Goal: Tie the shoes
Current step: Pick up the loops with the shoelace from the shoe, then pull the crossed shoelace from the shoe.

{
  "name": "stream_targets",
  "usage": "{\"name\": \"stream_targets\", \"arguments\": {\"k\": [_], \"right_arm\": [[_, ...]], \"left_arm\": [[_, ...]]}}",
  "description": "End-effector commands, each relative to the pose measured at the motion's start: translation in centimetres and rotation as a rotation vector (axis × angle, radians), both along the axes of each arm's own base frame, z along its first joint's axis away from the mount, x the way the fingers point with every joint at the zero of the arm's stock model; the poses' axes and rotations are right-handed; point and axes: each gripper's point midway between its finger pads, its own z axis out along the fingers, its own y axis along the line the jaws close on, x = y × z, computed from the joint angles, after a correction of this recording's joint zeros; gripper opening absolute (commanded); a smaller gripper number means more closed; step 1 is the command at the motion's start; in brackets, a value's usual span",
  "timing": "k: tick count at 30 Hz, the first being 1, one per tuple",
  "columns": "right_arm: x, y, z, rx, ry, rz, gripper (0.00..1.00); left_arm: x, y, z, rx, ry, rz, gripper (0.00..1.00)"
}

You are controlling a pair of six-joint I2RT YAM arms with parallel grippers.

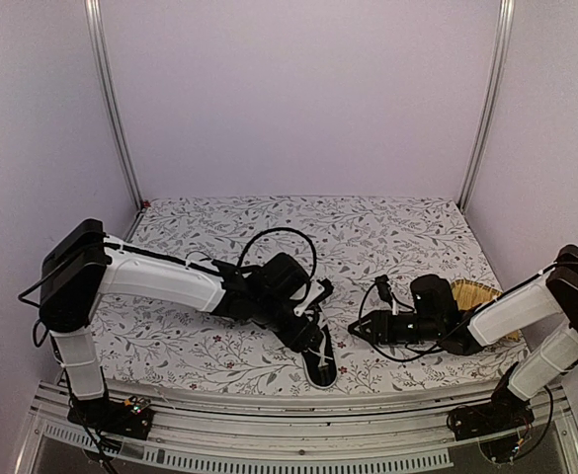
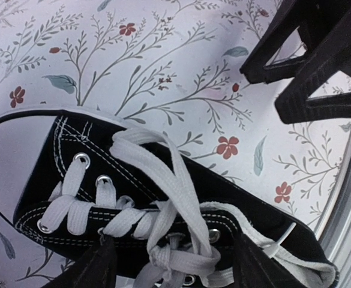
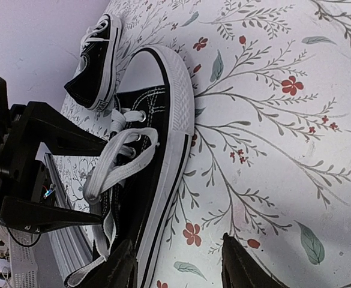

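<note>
One black sneaker (image 1: 319, 365) with white laces lies near the table's front edge, heel toward me. In the left wrist view the shoe (image 2: 73, 150) fills the frame, with a loose lace knot (image 2: 187, 255) over its eyelets. My left gripper (image 2: 175, 270) is open, its fingers (image 2: 88, 270) astride the knot just above the shoe's tongue. My right gripper (image 3: 181, 273) is open and empty, low over the cloth beside the shoe's white sole (image 3: 178, 120). The second shoe (image 3: 97, 54) lies farther off in the right wrist view. In the top view the left gripper (image 1: 311, 336) and right gripper (image 1: 358, 329) flank the shoe.
The table is covered by a floral cloth (image 1: 387, 237). A tan woven item (image 1: 472, 293) lies by the right arm. The metal front rail (image 1: 298, 430) runs just behind the shoe's heel. White walls close off the back and sides.
</note>
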Motion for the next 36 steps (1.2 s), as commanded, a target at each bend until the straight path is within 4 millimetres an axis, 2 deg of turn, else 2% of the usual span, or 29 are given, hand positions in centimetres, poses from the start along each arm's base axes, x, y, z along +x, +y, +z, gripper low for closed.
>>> {"name": "stream_targets", "arguments": {"k": [1, 9, 12, 17, 24, 30, 36], "right_arm": [[0.4, 0.1, 1.1, 0.034, -0.029, -0.007, 0.49], [0.2, 0.3, 1.9, 0.054, -0.044, 0.014, 0.49], [0.0, 0.7, 2.9, 0.074, -0.08, 0.054, 0.49], [-0.8, 1.8, 4.8, 0.112, -0.141, 0.153, 0.49], [-1.9, 3.4, 6.2, 0.168, -0.182, 0.291, 0.45], [-2.8, 5.4, 6.9, 0.196, -0.188, 0.37, 0.44], [-4.1, 8.0, 7.1, 0.217, -0.179, 0.444, 0.4]], "left_arm": [[-0.1, -0.4, 0.0, 0.022, -0.024, -0.017, 0.6], [-0.2, -0.1, 0.0, 0.025, -0.024, -0.012, 0.29], [-0.5, -0.2, 0.2, -0.012, 0.001, -0.001, 0.16], [-0.3, -0.2, 1.1, -0.148, 0.092, 0.054, 0.0], [0.6, 0.5, 2.9, -0.375, 0.25, 0.119, 0.0], [0.8, 0.6, 3.3, -0.475, 0.365, 0.117, 0.0], [0.9, 1.2, 4.7, -0.591, 0.45, 0.096, 0.0]]}}
